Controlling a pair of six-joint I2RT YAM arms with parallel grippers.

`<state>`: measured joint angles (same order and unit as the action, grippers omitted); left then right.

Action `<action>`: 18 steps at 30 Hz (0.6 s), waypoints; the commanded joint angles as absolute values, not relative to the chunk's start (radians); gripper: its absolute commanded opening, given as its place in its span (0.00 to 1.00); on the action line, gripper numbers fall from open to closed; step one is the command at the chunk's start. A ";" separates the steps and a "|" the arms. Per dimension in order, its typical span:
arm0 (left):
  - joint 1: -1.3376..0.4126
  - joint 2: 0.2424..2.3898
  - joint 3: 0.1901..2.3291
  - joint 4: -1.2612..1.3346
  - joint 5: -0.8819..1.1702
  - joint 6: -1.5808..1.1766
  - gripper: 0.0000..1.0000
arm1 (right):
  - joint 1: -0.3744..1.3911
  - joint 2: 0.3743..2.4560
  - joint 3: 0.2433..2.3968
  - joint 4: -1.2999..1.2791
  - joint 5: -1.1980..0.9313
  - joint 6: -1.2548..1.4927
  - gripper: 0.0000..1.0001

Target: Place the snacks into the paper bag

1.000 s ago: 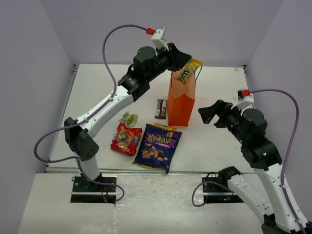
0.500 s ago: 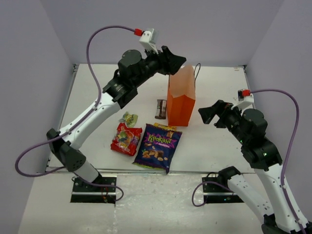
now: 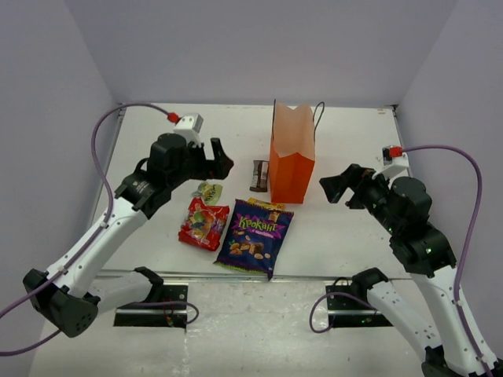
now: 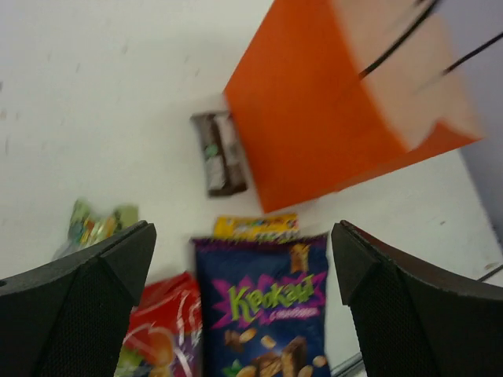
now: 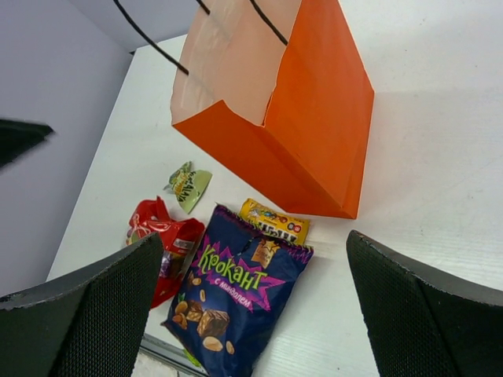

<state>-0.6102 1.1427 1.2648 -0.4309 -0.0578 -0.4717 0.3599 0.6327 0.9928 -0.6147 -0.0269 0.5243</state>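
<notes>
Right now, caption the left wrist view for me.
Open left gripper looks down on purple nut bag, red bag, brown bar and orange paper bag.

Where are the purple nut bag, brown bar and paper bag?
purple nut bag [image 3: 254, 239]: top external view, printed front.
brown bar [image 4: 218, 153]: left wrist view, wrapper middle.
paper bag [image 5: 314, 118]: right wrist view, side wall.

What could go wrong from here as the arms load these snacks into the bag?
The bar lies right beside the tall bag; the left tool reaching for it could nudge or tip the bag. The purple packet overlaps the yellow-orange pack, so lifting one may drag the other. The purple packet also looks wide for the bag's mouth and might snag.
</notes>
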 commanded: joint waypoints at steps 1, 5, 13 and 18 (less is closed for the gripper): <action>-0.474 1.034 1.056 -0.533 0.052 -0.526 1.00 | 0.362 0.637 1.003 -0.609 -0.063 0.505 0.99; -0.402 0.940 0.873 -0.555 0.031 -0.549 1.00 | 0.362 0.638 1.000 -0.603 -0.081 0.509 0.99; -0.267 0.842 0.621 -0.451 0.161 -0.617 1.00 | 0.362 0.647 0.991 -0.588 -0.117 0.523 0.99; -0.226 0.861 0.545 -0.397 0.209 -0.635 1.00 | 0.362 0.641 0.992 -0.589 -0.115 0.522 0.99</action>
